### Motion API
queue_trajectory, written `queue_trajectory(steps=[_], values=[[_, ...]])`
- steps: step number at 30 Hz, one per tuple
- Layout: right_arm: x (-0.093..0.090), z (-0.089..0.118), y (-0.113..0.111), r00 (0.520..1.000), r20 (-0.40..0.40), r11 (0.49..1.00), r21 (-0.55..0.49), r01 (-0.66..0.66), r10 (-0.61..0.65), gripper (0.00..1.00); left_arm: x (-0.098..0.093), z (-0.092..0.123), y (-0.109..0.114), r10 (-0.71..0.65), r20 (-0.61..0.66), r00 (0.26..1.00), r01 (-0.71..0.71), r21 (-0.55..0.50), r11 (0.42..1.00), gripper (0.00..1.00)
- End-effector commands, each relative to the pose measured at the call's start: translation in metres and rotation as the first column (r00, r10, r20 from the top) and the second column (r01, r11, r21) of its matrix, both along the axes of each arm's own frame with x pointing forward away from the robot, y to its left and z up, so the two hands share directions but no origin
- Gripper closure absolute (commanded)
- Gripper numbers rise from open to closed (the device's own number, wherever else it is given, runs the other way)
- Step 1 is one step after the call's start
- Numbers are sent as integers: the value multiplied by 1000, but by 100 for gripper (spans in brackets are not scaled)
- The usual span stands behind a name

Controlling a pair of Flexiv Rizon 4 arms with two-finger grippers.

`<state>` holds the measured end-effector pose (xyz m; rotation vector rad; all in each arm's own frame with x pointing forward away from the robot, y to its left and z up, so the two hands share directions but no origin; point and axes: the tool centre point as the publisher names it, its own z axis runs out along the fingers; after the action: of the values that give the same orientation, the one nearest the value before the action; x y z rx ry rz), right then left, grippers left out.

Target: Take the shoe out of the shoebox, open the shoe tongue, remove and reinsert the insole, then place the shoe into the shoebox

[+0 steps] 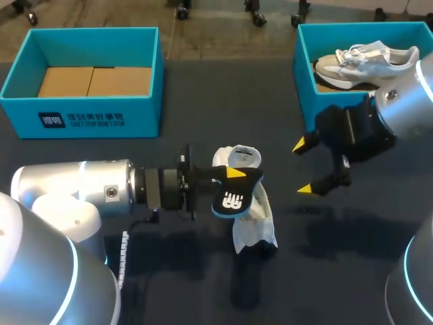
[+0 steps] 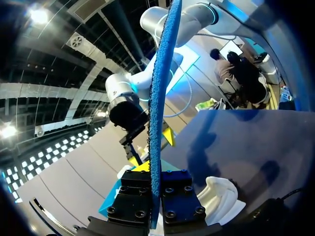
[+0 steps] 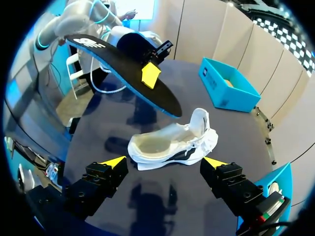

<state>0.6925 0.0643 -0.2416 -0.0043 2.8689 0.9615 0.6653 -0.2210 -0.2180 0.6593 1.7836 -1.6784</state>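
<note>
1. close to the robot's side of the worktop [image 1: 203, 101], the left claw [image 1: 237, 179] is clamped flat on the insole [image 1: 232, 201]. it grips near one end, so most of the insole's length juts out unsupported above the shoe. with so short a bite, i judge the insole could pivot or slip in the claw once its tip is pressed into the shoe.
2. just under the insole, the white shoe [image 1: 256, 227] lies on the worktop, outside both boxes. its mouth gapes and its inside is bare. it looks slumped to one side, though i cannot tell how far. nothing holds it, so a push from the insole may slide or roll it instead of seating the insole.
3. a little further out, beside the shoe, the right claw [image 1: 304, 167] hangs spread wide with nothing in it. it is well placed to steady the shoe. if it came down askew, though, it could crush the soft collar and close the mouth. the two arms are also near enough to knock each other.
4. at the far edge stand two blue boxes, well apart from the shoe.
   - the left shoebox [image 1: 81, 118] holds only a brown cardboard lining [image 1: 95, 81].
   - the right shoebox [image 1: 304, 81] holds a second shoe [image 1: 365, 61], and the right arm's wrist partly blocks its near wall.
   - the left shoebox seems the likelier home, and a careless carry could catch its rim.
</note>
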Motion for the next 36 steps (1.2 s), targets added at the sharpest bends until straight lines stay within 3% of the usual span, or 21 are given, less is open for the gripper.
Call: queue_trajectory(steps=[1,14,36], values=[[0,-5,4,1000,8,1000,-1,4,-4,0,-1,0,2,-1,-2,1000,1,-1,1000,100],[3,-15,16,1000,12,1000,-13,-22,23,0,1,-2,2,-2,-8,1000,2,-5,1000,100],[4,-18,16,1000,12,999,-37,-9,10,0,-3,-6,5,-13,-28,1000,13,-6,1000,100]])
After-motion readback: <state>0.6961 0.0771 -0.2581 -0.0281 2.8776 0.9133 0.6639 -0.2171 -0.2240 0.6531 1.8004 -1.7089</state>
